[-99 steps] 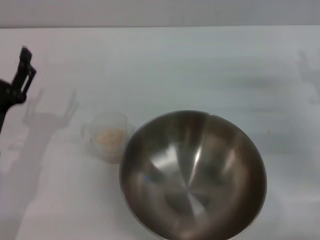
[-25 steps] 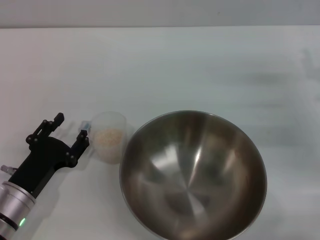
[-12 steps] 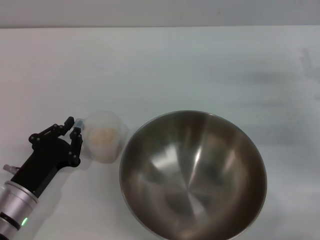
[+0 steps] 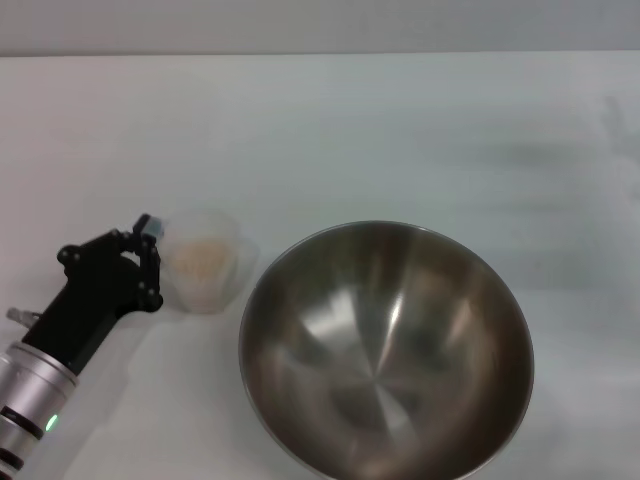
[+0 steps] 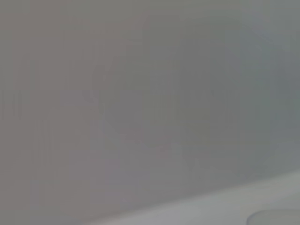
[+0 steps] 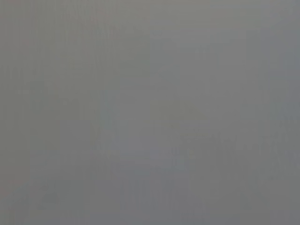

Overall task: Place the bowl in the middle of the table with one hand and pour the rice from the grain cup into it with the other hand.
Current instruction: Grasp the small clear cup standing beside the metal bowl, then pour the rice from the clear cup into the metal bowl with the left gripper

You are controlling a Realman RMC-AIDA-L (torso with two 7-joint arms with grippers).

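Since a second ago the left gripper (image 4: 148, 258) has closed in from the table's (image 4: 400, 120) left edge, its fingers now pinching the grain cup's handle. Largest first: the bowl (image 4: 385, 350) sits by the near edge, slightly right of centre, empty. The grain cup (image 4: 203, 262) stands just left of it, rice (image 4: 200, 258) inside. The right gripper is unseen. My advice: lift level, then tip slowly over the rim.

My left gripper (image 4: 148, 252) seems clamped on grain cup (image 4: 203, 262) handle; bowl (image 4: 386, 350) right of the cup, touching maybe.
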